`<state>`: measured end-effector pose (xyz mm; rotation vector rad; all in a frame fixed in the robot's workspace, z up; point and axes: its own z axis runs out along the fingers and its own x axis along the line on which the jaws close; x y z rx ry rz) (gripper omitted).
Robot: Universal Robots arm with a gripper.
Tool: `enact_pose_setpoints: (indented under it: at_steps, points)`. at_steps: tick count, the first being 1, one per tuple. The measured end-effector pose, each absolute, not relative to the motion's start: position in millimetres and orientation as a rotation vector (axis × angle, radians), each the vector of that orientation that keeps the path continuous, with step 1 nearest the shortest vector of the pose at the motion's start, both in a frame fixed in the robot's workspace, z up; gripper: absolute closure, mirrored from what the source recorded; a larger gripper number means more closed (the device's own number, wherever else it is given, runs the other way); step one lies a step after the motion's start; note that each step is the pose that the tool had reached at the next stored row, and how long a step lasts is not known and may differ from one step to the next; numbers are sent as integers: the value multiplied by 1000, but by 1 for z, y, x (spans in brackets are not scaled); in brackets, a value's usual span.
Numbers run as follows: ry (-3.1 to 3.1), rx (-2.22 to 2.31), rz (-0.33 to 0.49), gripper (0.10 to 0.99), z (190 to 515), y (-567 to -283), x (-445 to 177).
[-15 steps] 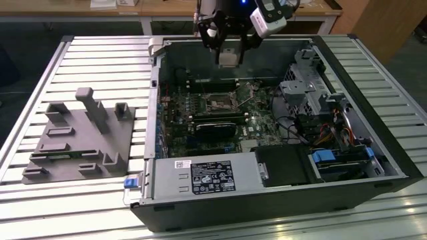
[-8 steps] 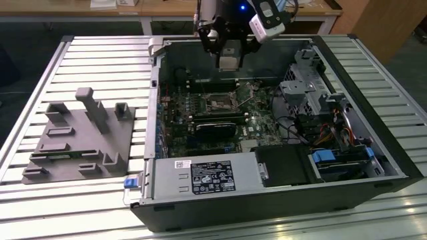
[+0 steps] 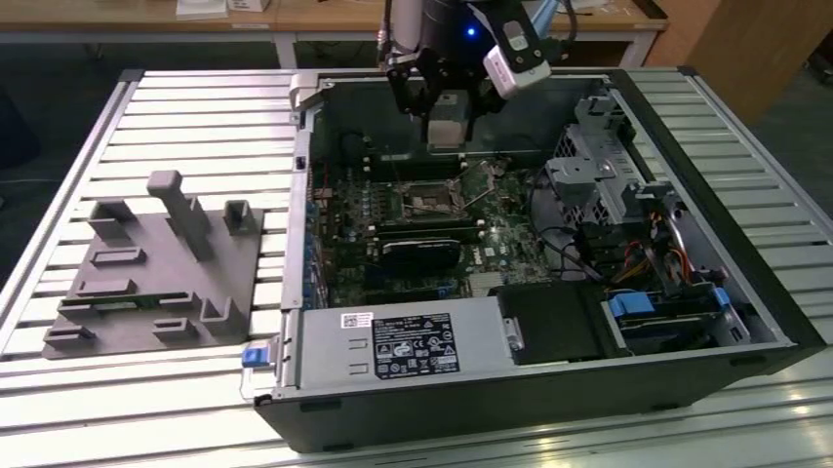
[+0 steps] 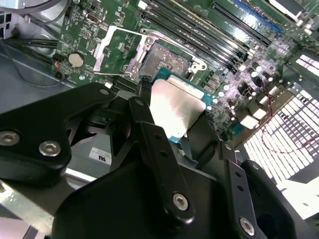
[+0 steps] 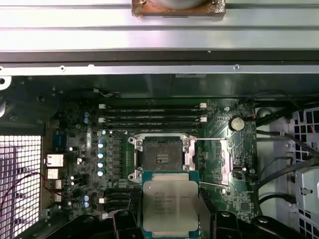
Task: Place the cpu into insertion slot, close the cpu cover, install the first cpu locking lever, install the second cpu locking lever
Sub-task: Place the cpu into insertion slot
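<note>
Slatted metal tabletop point(image 3: 156, 117) carries an open computer case point(image 3: 521, 400), the pincer point(image 3: 447, 136) hanging above the insertion slot point(image 3: 427, 202) in the exterior view. The second wrist view shows the pincer clamped on the cpu point(image 4: 175, 107) by its edges, clear of the slot. In the first wrist view the cpu cover point(image 5: 215, 162) lies swung open beside the bare slot.

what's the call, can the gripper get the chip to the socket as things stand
Probably yes: the gripper holds the chip near the socket, whose cover is swung open to the side; the socket looks empty and nothing seems to lie between.
</note>
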<state>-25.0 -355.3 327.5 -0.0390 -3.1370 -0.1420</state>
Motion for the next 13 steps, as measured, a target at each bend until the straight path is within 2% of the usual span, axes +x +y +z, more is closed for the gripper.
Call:
enact_pose_setpoints:
  at_steps: [13]
  points:
    - [-3146,-12,-143,545,304,-354,-30]
